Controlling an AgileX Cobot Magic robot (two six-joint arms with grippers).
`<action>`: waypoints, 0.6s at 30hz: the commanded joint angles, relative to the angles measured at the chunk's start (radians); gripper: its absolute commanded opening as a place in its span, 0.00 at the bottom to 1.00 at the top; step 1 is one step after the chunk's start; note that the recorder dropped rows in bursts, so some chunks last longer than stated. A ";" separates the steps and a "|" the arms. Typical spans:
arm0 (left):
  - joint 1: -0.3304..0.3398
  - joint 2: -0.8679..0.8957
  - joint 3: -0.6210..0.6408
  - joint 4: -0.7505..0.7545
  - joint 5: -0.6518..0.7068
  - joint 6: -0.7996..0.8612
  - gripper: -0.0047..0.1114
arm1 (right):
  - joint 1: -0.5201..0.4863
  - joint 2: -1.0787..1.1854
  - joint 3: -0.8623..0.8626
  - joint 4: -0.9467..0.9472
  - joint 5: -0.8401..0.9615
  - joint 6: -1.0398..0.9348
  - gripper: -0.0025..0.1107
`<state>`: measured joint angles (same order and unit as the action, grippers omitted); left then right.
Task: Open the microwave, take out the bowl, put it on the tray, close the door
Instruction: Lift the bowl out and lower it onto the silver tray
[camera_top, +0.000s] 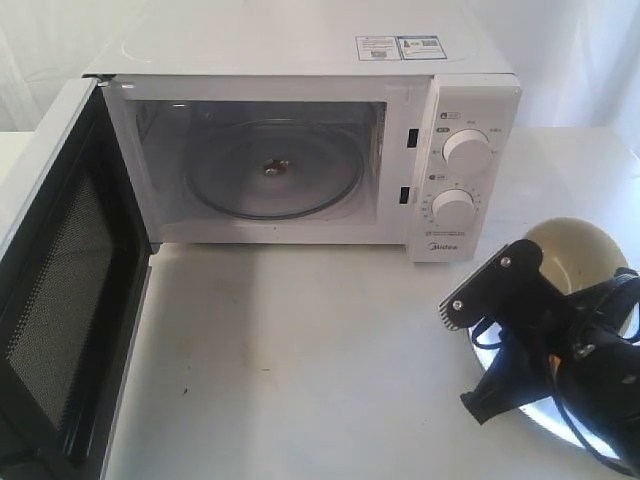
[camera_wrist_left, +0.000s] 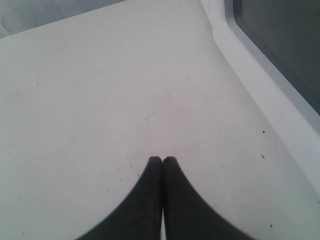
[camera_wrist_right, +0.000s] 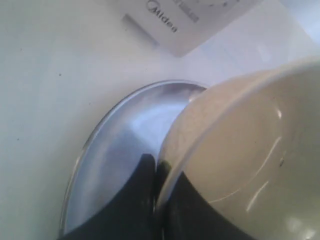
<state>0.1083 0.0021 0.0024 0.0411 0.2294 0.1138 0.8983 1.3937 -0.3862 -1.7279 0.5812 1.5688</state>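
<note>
The white microwave (camera_top: 300, 60) stands at the back with its door (camera_top: 60, 300) swung wide open to the left, mesh inner side showing. Its cavity holds only the glass turntable. My right gripper (camera_wrist_right: 159, 162) is shut on the rim of the cream bowl (camera_wrist_right: 250, 150), one finger inside and one outside. It holds the bowl (camera_top: 580, 255) over the silver tray (camera_wrist_right: 125, 135) at the right front; I cannot tell whether bowl and tray touch. My left gripper (camera_wrist_left: 162, 160) is shut on nothing above the bare table, beside the door's outer face (camera_wrist_left: 280, 45).
The glass turntable (camera_top: 275, 170) lies inside the cavity. The microwave's dial panel (camera_top: 462, 150) stands just behind the bowl. The tray (camera_top: 545, 415) is partly hidden under my right arm. White table surface (camera_top: 300, 360) stretches between door and tray.
</note>
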 joint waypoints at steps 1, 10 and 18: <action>0.000 -0.002 -0.002 -0.007 0.002 -0.004 0.04 | -0.003 0.102 -0.018 -0.016 0.043 0.005 0.02; 0.000 -0.002 -0.002 -0.007 0.002 -0.004 0.04 | -0.003 0.212 -0.129 -0.016 0.072 0.007 0.28; 0.000 -0.002 -0.002 -0.007 0.002 -0.004 0.04 | -0.003 0.212 -0.150 -0.016 0.151 0.007 0.41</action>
<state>0.1083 0.0021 0.0024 0.0411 0.2294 0.1138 0.8983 1.6061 -0.5302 -1.7390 0.7062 1.5688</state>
